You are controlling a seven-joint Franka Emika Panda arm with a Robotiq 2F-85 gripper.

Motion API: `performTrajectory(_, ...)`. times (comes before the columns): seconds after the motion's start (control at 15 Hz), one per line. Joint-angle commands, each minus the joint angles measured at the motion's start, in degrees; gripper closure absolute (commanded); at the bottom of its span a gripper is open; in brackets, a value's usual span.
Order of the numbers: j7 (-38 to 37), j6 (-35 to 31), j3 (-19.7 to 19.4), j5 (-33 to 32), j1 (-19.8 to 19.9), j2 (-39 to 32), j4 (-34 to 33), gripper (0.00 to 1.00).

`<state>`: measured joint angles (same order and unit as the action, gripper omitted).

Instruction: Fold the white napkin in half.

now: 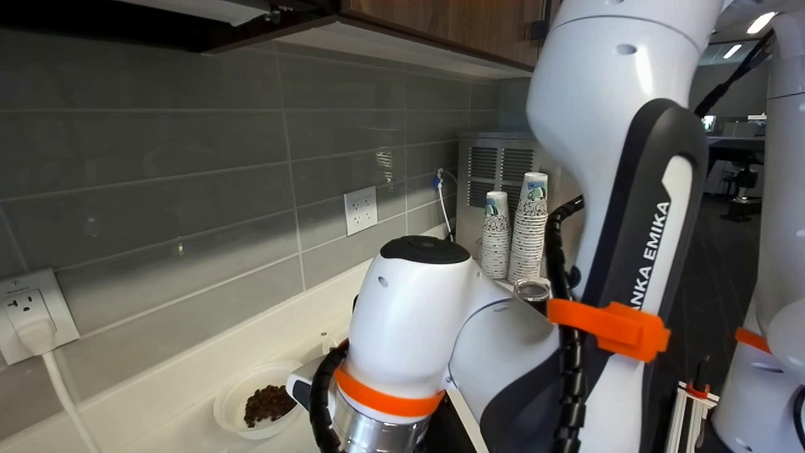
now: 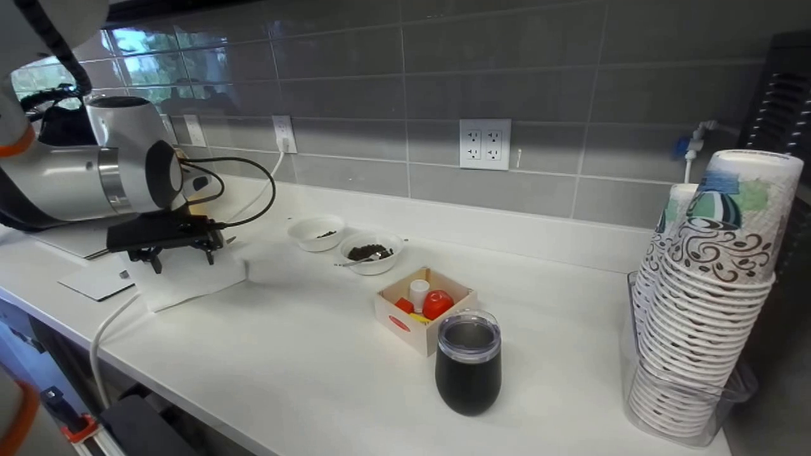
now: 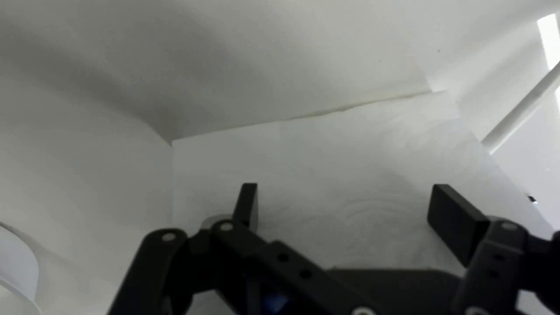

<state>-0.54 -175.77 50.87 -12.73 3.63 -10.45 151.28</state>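
i have the gripper (image 3: 343, 201) spread wide over the white napkin (image 3: 306, 153), holding nothing. in my wrist view the napkin runs beneath the jaws and on past their tips; i can't tell whether they touch it. a white cable (image 3: 520, 109) slants beyond the jaws on the right, a white bowl (image 3: 17, 258) sits to their left.

Fingers (image 3: 457, 223) matt black and smooth; beneath them, the white napkin (image 3: 306, 162), thin, paper-like, faintly rippled. The countertop (image 2: 304, 380) below the fingers is smooth with a soft sheen; the wall tiles (image 2: 345, 69) behind them are glossy and reflective. Well apart from the fingers: a pale wooden crate (image 2: 413, 339), a smooth black tumbler (image 2: 467, 383) with a clear, glossy plastic lid (image 2: 470, 352), and stacked paper cups (image 2: 706, 304).
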Motion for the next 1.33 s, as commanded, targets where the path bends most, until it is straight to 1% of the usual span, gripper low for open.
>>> performTrajectory(0.0, -2.02, -2.13, -12.57, -6.72, -10.66, -7.30, -4.84, 0.00)
performTrajectory(0.2, -3.21, -5.07, -24.87, -9.84, -22.37, -13.72, -10.41, 0.00)
performTrajectory(0.33, -2.90, -7.66, -31.11, -9.51, -29.50, -19.37, -15.15, 0.00)
performTrajectory(0.4, -2.29, -8.81, -33.02, -8.65, -32.17, -22.09, -17.44, 0.00)
performTrajectory(0.53, -1.58, -10.06, -34.73, -7.43, -35.59, -26.20, -21.13, 0.00)
performTrajectory(0.67, -1.38, -9.06, -36.48, -7.03, -38.20, -28.63, -24.11, 0.00)
performTrajectory(0.73, -1.44, -8.04, -37.99, -7.02, -39.67, -28.53, -24.81, 0.00)
performTrajectory(0.8, -1.74, -7.40, -40.58, -7.02, -41.87, -27.72, -24.94, 0.00)
performTrajectory(0.87, -1.73, -7.15, -41.63, -7.10, -42.77, -27.40, -25.00, 0.00)
performTrajectory(1.13, -2.72, -5.24, -49.06, -6.83, -48.67, -24.29, -23.72, 0.00)
performTrajectory(1.2, -2.97, -4.11, -49.74, -6.78, -48.99, -23.28, -22.75, 0.00)
performTrajectory(1.27, -0.93, -2.71, -50.09, -3.81, -49.59, -22.35, -22.01, 0.00)
